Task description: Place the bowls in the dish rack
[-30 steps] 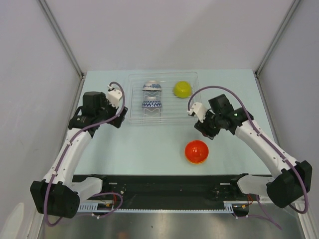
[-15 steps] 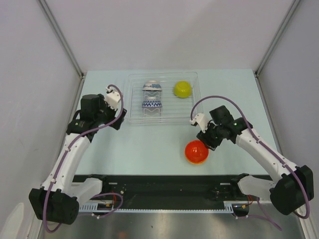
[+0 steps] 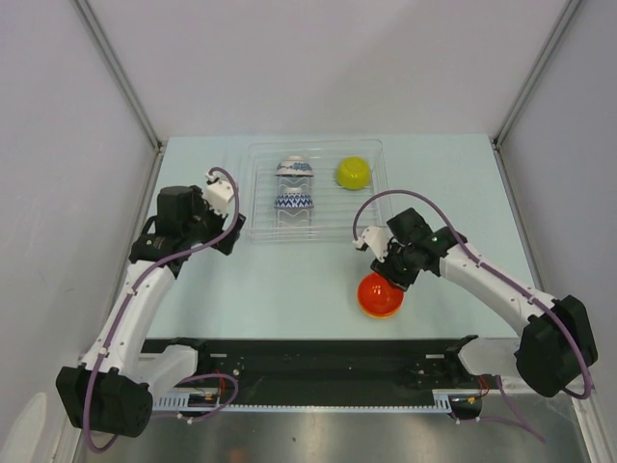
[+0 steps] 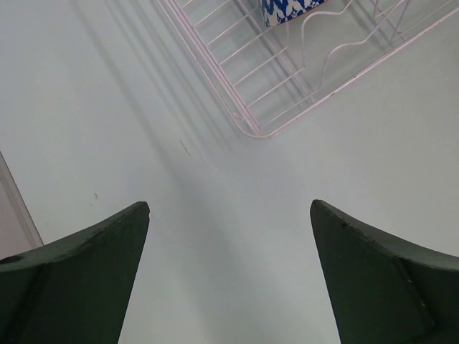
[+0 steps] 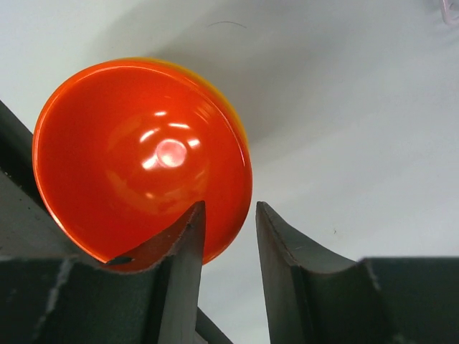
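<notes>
Right arm has swung away from the dish rack's near-right corner and dropped onto the loose bowl; jaws have narrowed on the way.

- right gripper (image 5: 229, 211): narrow but not yet pinched. Inner finger (image 5: 176, 258) sits inside the red-orange bowl (image 5: 136, 158), outer finger (image 5: 294, 258) outside it, rim between them. A sliver of table shows between the outer finger and the bowl wall, so no real hold yet.
- red-orange bowl: upright, mouth up, on the table (image 3: 280, 280) in front of the dish rack (image 3: 333, 214), toward its right end, apart from it. A yellower edge shows behind the red rim; cannot tell whether that is a second bowl nested under it or just the outer glaze.
- in the rack: two blue-and-white bowls (image 3: 293, 170) one behind the other at its left-middle, yellow-green bowl (image 3: 353, 173) at its far right.
- left gripper (image 4: 229, 215): jaws wide, holding nothing, hovering over bare table just off the rack's near-left corner.

Risks, as I judge them:
- glossy, curved wall and a grip on one spot of the rim: the bowl may pivot or slide out once lifted.
- if two bowls are nested, the pinch may catch only one, or the lower one may drop off mid-carry.
- carried tilted, it may snag the rack's near wall or prongs, or knock the yellow-green bowl.
</notes>
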Motion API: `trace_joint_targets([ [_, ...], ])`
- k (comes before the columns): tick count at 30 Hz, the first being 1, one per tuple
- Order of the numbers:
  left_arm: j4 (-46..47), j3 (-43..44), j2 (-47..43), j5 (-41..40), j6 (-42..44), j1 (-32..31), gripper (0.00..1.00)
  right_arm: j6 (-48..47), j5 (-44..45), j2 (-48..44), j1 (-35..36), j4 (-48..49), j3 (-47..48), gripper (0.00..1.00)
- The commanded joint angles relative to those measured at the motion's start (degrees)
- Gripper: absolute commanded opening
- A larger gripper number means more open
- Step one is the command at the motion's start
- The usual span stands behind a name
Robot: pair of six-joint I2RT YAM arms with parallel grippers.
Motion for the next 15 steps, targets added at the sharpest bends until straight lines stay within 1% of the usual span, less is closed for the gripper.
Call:
trace_joint_targets([
  [1, 1.4, -0.3, -0.8, 0.4, 0.0, 0.5, 1.0, 1.2, 3.5, 0.9, 2.0, 2.2, -0.3, 0.34],
  [3, 1.6, -0.5, -0.9, 0.4, 0.0, 0.5, 1.0, 1.2, 5.4, 0.7, 2.7, 2.3, -0.3, 0.3],
  [4, 1.9, -0.5, -0.8, 0.4, 0.1, 0.5, 1.0, 1.2, 6.5, 0.5, 3.4, 2.4, 0.0, 0.25],
  [8, 2.4, -0.6, -0.2, 0.1, 0.1, 0.5, 1.0, 0.1, 9.7, -1.0, 5.2, 1.5, 1.6, 0.17],
  [9, 2.7, -0.5, 0.1, 0.1, 0.1, 0.5, 1.0, -0.2, 9.8, -1.3, 5.5, 1.5, 2.0, 0.12],
  [10, 2.8, -0.4, 0.3, 0.0, 0.0, 0.5, 1.0, -0.6, 11.7, -1.6, 5.8, 1.3, 2.6, 0.1],
  [12, 2.8, 0.3, 1.8, -0.2, 0.0, 0.5, 1.0, -1.8, 12.1, -2.8, 6.0, 1.1, 3.8, 0.05],
  [13, 2.8, 0.9, 2.2, -0.2, -0.1, 0.5, 1.0, -1.9, 12.0, -3.0, 6.1, 1.0, 4.3, 0.0],
  [15, 2.9, 1.5, 3.1, -0.7, -0.2, 0.5, 0.99, -2.3, 12.0, -3.3, 6.5, 0.3, 5.9, 0.0],
])
